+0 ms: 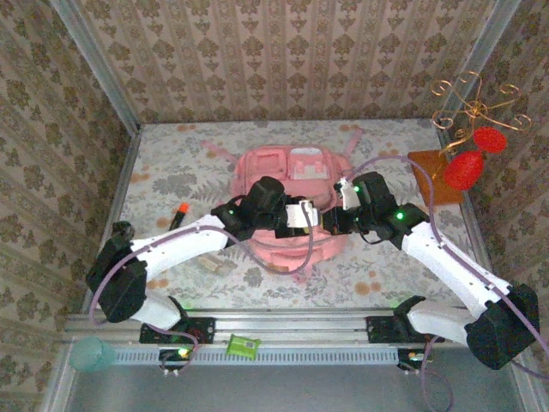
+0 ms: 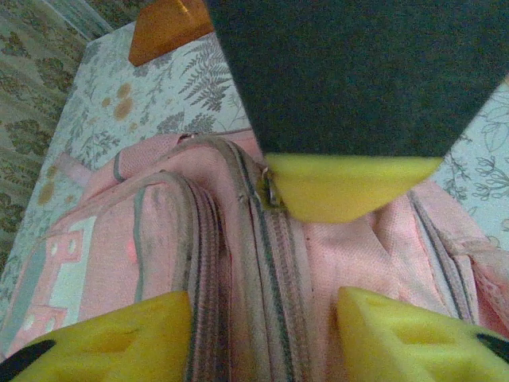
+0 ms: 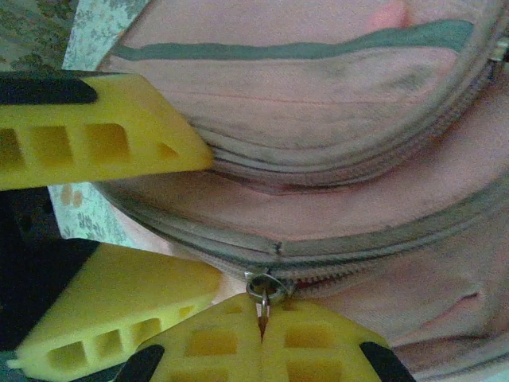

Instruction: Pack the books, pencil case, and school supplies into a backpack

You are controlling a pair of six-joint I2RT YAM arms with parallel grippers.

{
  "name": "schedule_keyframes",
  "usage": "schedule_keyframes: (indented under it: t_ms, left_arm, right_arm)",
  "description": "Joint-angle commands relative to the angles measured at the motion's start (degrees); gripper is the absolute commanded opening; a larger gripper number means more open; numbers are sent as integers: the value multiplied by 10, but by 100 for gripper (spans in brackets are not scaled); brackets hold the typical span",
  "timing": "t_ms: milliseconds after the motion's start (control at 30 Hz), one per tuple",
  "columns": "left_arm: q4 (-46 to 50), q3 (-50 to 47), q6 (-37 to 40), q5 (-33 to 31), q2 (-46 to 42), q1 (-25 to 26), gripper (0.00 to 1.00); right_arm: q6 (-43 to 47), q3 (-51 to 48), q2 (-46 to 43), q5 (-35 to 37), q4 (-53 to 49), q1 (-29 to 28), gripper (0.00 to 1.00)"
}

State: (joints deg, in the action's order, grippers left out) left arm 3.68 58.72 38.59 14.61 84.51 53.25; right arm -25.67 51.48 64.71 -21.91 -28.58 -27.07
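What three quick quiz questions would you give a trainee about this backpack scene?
1. True or false: the right tool is shut on the zip pull of the pink backpack.
2. Pick one. The left tool is: A, shut on a strap; B, open with its jaws apart over the backpack; C, holding a book.
3. Fill the gap: the marker lying left of the backpack has an ___ cap.

Key: 1 true; 2 B; 3 orange.
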Motion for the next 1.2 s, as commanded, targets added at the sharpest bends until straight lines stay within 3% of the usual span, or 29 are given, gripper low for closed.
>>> schedule_keyframes:
  t_ms: [0,133,300,567,667,967,1167]
  left_arm:
    - [24,24,4,-14,27,3,47]
    - [25,17,18,-12,43,0,33]
    - [31,6,24,2,30,-30,0]
    - [0,-48,39,102,-46,-91,0]
    - [-15,-68,43,141,-72,-116,0]
    - [-35,-114,68,202,-105,-151,0]
    - [-26,-135,71,199,-113,-154,0]
  right_arm:
    - [-5,5,-8,-61,76,-8,0]
    - [-3,9,-7,-85,89,-8,0]
    - [34,12,-12,-44,32,8,0]
    - [75,55,45,207,-121,31,0]
    - [72,63,77,260,-132,50,0]
    - [64,109,177,273,-52,119,0]
    - [53,146,251,276,-25,162,0]
